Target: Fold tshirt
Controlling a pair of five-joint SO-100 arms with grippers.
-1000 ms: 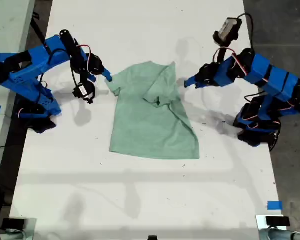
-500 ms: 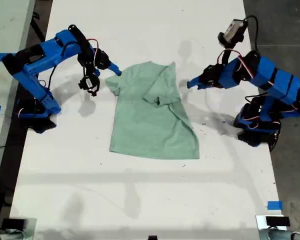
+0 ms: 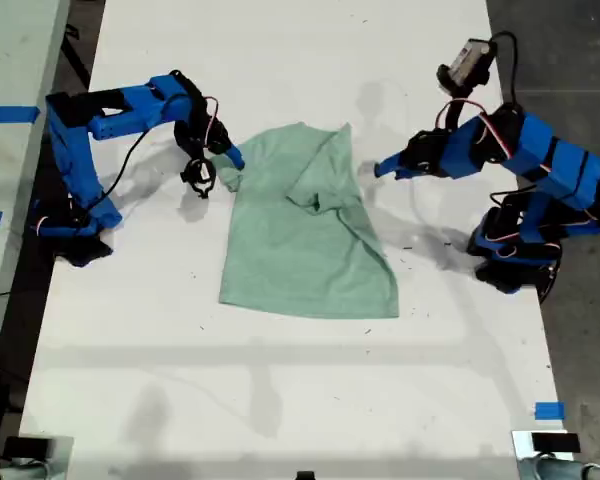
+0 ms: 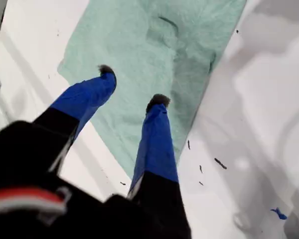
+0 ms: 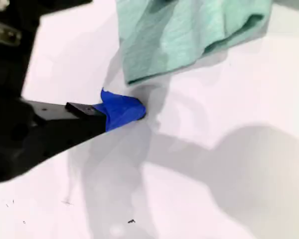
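The pale mint-green tshirt lies on the white table, with one side folded over its middle into a ridge. My first gripper is on the arm at the exterior view's right. It hovers open by the shirt's edge, and the cloth shows beyond its two blue fingers; nothing is between them. My second gripper, on the arm at the exterior view's left, is low on the table at the sleeve's outer edge. Its blue tip looks shut and sits just short of the cloth.
Small black specks mark the table between the shirt and the first arm's base. Blue tape pieces sit at the exterior view's lower right and far left. Dark floor borders the table on the exterior view's right.
The second arm has stretched out toward the shirt, bringing its gripper down to the sleeve edge. The first arm drew back slightly and then held. The shirt has not moved.
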